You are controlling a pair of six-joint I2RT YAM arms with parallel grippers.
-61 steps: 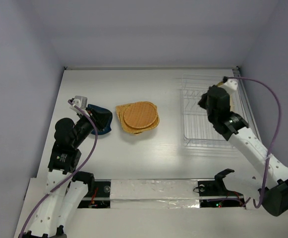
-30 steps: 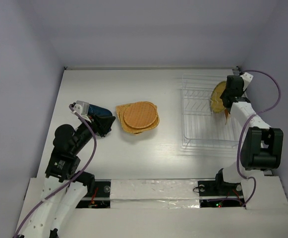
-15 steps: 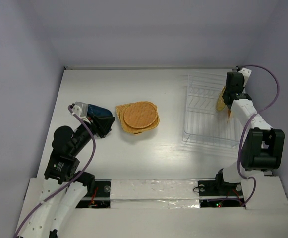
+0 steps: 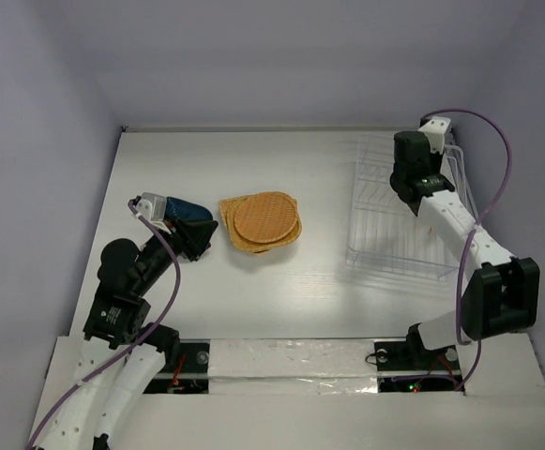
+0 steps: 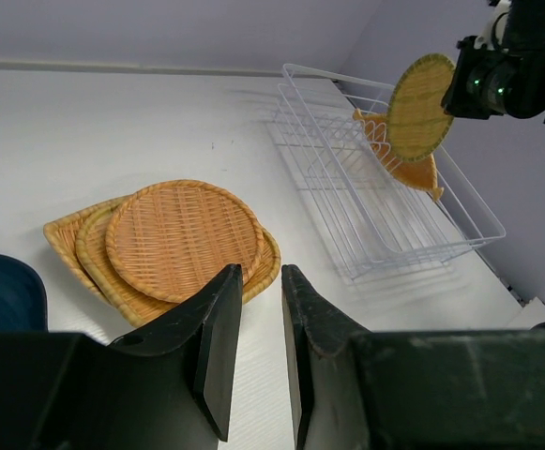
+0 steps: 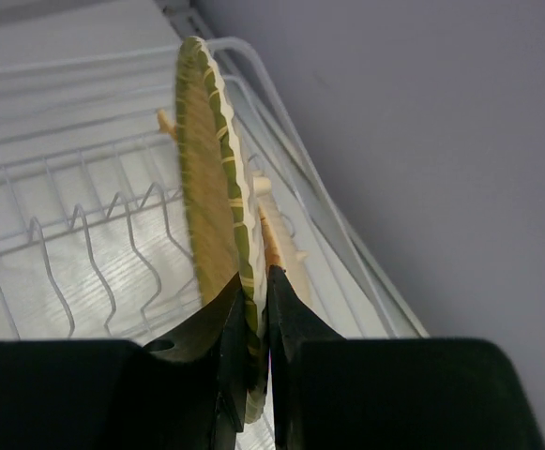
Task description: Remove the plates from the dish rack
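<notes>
Two arms work over a white table (image 4: 253, 300). It bears one clear wire dish rack (image 5: 366, 220) on the right, one stack of woven plates (image 5: 183, 242) near the middle and one dark blue dish (image 5: 5, 295) on the left.

**Right arm.** The right gripper (image 6: 256, 281) is clamped on the upper rim of one round plate (image 5: 420, 108), woven with a green edge. It holds the plate upright over the far right part of the rack. The right wrist view shows the plate edge-on, a finger pressed to each face.

**Rack.** One orange-tan plate (image 5: 413, 173) stands in the rack against its far right side, just behind the held plate. No other plate shows among the tines.

**Stack.** Three layers can be counted: a round plate on top, a wider one beneath it, and one with a rounded corner jutting left at the bottom. The stack lies flat, well apart from the rack.

**Left arm.** The left gripper (image 5: 261, 272) hovers low to the left of the stack. Its two fingers are slightly apart with only table showing between them. The blue dish lies just to its left, outside the fingers.

**Count.** Five woven plates and one blue dish.
</notes>
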